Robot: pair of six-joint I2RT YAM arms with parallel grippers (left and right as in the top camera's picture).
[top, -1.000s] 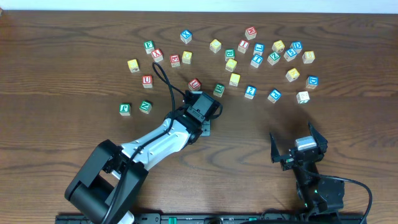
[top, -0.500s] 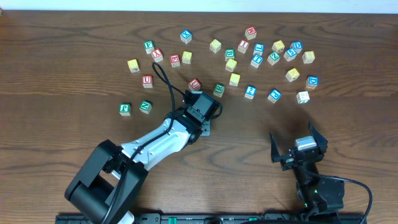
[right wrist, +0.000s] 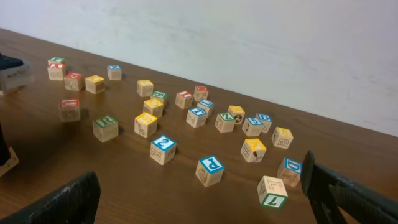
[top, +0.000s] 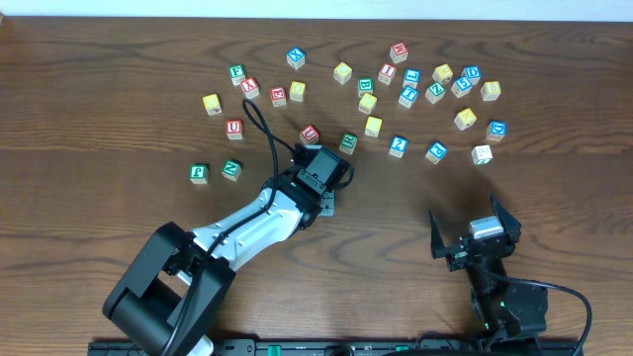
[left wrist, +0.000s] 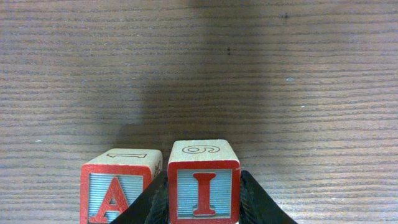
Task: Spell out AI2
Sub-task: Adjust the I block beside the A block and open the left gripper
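Observation:
In the left wrist view my left gripper is shut on the red "I" cube, one finger on each side, with the cube resting on the table. The red "A" cube stands just to its left, almost touching. In the overhead view my left gripper hides both cubes. The blue "2" cube sits apart to the upper right and also shows in the right wrist view. My right gripper is open and empty near the front right; it also shows in the right wrist view.
Several other letter cubes lie scattered across the back of the table, among them a blue "P" cube, a green "7" cube and two green cubes at the left. Bare wood lies right of the "I" cube.

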